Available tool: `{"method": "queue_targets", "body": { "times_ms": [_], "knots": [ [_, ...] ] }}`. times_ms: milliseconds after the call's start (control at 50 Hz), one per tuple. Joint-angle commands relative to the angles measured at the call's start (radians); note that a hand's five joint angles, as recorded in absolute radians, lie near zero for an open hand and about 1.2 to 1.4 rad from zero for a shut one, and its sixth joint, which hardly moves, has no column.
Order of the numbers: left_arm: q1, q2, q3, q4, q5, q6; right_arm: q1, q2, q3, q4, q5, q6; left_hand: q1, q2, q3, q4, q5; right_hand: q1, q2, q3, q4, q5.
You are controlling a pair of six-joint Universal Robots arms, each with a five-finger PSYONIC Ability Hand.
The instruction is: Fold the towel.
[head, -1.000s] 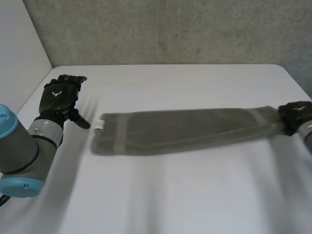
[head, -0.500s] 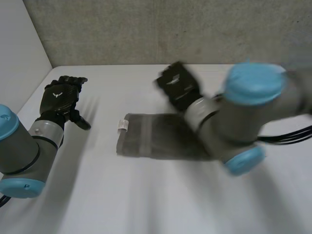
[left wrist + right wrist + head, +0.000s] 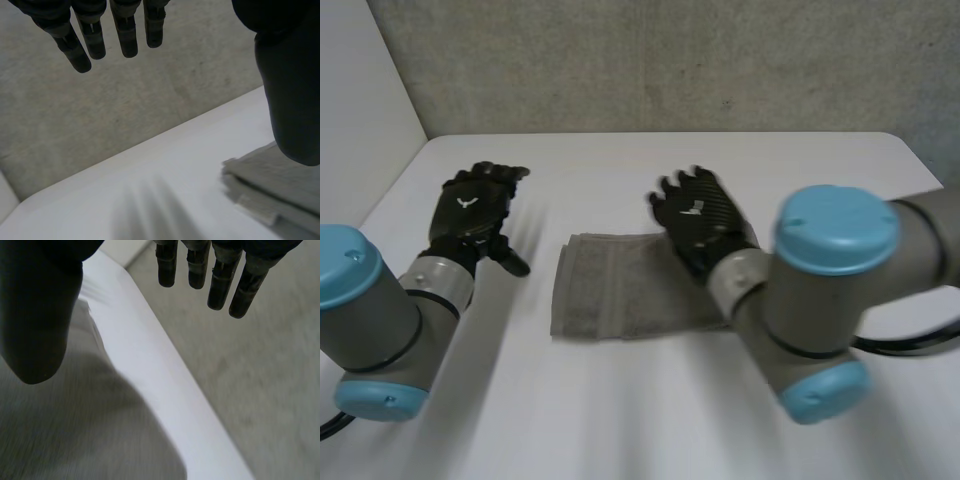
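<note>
Towel: the grey towel (image 3: 605,290) lies in the middle of the head view as a short, doubled strip; its left end is free and its right end runs under the right arm.
Left hand: the left hand (image 3: 472,212) is at centre left, beside the towel's left end and apart from it. Its fingers (image 3: 82,30) are straight and spread, holding nothing.
Right hand: the right hand (image 3: 698,222) is just right of centre, over the towel's right part. Its fingers (image 3: 220,285) are straight, the thumb is wide apart, and nothing is held. Whether the palm touches the cloth cannot be told.
Step in hand: a fold looks laid over and now wants settling.
Doing it well: lower the palm flat and sweep toward the crease. At the corner near the left thumb the layers sit slightly offset, so square them. The left hand could pin that end, since cloth may slide on a smooth top.
Worktop: the worktop (image 3: 620,400) is white, smooth and bare around the towel.
Room: a rough grey wall (image 3: 670,60) runs along the top of the frame, with a pale panel (image 3: 355,90) at upper left.
</note>
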Motion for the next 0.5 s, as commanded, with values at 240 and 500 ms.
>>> {"method": "queue_targets", "body": {
  "times_ms": [240, 500],
  "knots": [
    [-0.129, -0.020, -0.001, 0.003, -0.003, 0.033, -0.248, 0.057, 0.276, -0.025, -0.054, 0.106, -0.084, -0.080, -0.069, -0.087, -0.212, 0.810, 0.800, 0.804, 0.793, 0.817],
    [-0.123, -0.006, -0.010, 0.002, -0.003, 0.033, -0.340, 0.017, 0.288, -0.064, -0.057, 0.117, -0.084, -0.080, -0.069, -0.087, -0.212, 1.161, 1.150, 1.154, 1.144, 1.167]
  ]
}}
